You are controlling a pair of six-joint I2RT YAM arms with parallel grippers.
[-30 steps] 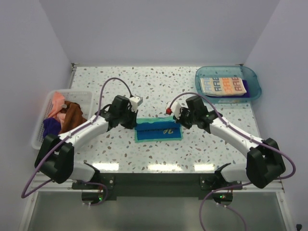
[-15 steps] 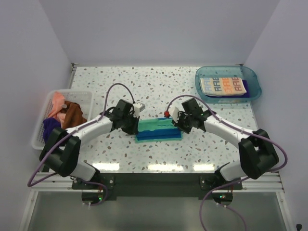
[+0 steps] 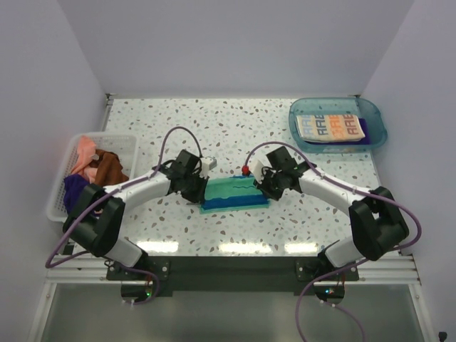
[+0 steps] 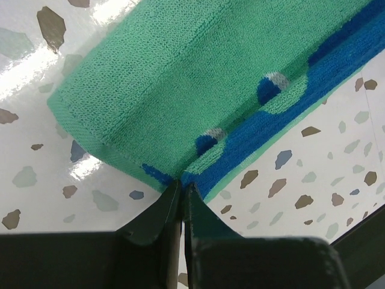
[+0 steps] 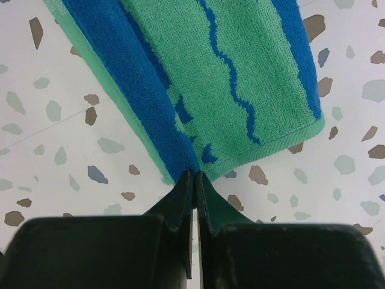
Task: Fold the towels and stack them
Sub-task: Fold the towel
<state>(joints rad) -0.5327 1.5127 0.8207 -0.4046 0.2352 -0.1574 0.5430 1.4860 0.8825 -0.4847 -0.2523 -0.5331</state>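
The left jaws are pinching shut on the left end of the folded green-and-blue terry towel, which is lying mid-way along the speckled white desk, nearer its front edge. The right jaws are clamping the towel's right end.

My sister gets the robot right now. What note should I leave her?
Left gripper: jaws shut on the left end of the green-blue towel.
Right gripper: jaws shut on its right end.
That towel lies folded mid-table between the arms.
Done: RABBIT towel folded in the teal tray.
Left: finish and stack this one, then the pink towel, brown towel and purple towel in the white basket.
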